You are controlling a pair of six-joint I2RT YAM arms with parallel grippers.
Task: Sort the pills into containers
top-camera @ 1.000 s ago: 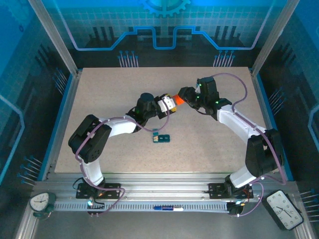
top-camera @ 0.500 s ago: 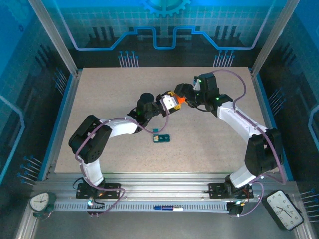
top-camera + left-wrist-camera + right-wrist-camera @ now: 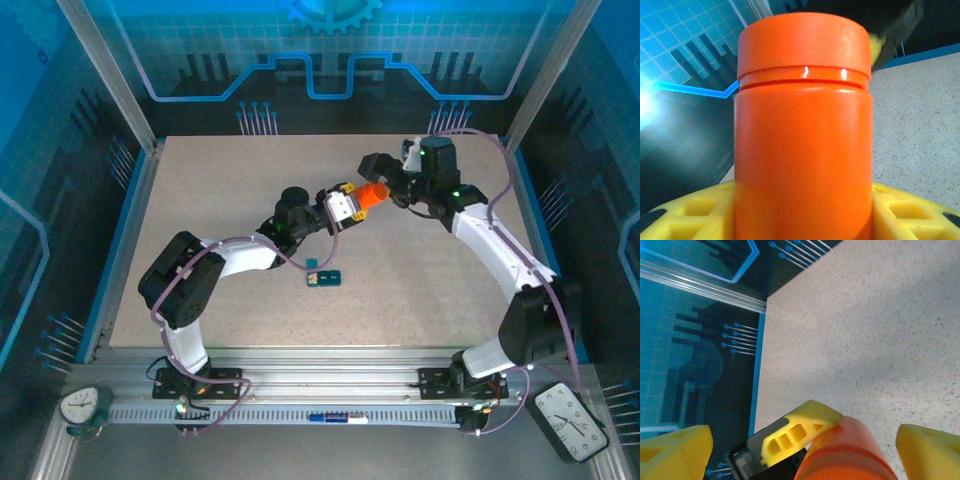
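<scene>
Gripping the orange cylindrical plastic bottle [image 3: 802, 125], the left pincer [image 3: 352, 201] meets the right pincer [image 3: 802, 452], wide open around its cap; the dark-teal plastic container strip [image 3: 323, 277] lies on the speckled desk [image 3: 220, 190] nearby.

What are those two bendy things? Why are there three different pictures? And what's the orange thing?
Those are two robot arms, bolted to the near edge of a table. Each arm ends in a two-finger claw called a gripper.

The picture from above comes from a camera fixed over the arms. The other two come from small cameras on the wrists, so you see the yellow fingers close up.

The left gripper is shut on an orange pill bottle, which has its lid on. The left wrist camera looks straight at it. The right gripper is open. Its fingers stand wide on either side of the bottle's lid end and do not squeeze it.

On the table lies a small dark-teal strip of containers, where the pills are meant to go.
</scene>
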